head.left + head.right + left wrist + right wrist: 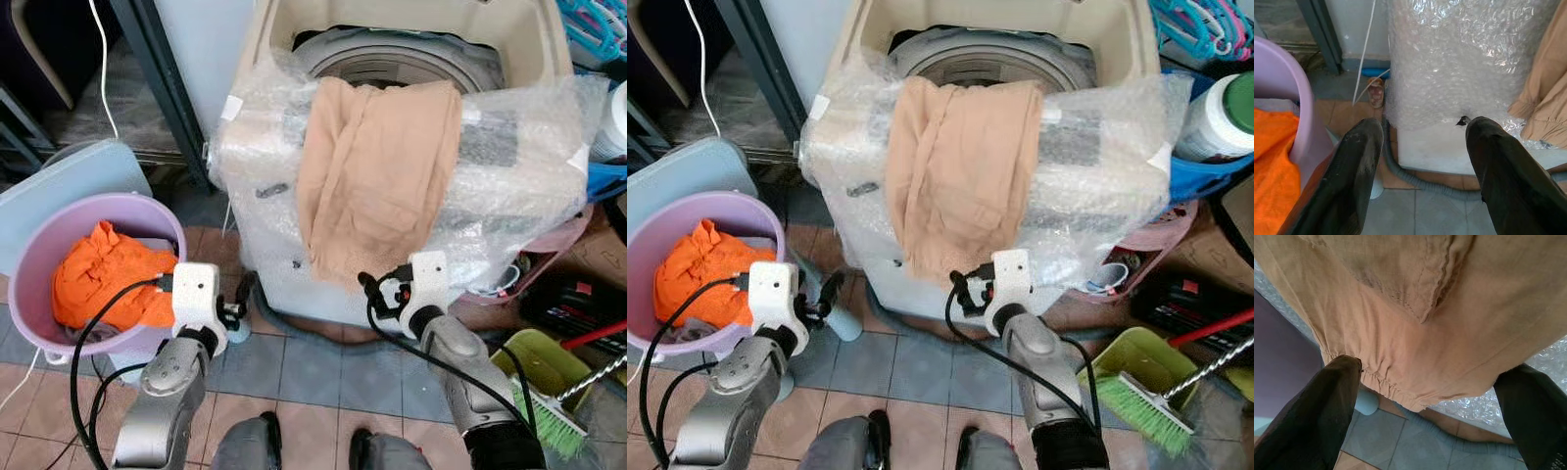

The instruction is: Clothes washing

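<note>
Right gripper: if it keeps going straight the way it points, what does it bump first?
Probably the tan cloth: the open right gripper points at its hanging hem, close ahead, though depth is unclear.

green brush point(549, 416) on tiles | yellow-green dustpan point(534, 357) beside | blue hangers point(593, 24) upper right

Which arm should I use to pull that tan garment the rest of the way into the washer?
Right. The right pincer is open just under the hem of the tan garment draped over the washer rim. The left pincer, also open, sits lower, beside the purple basin.
</note>
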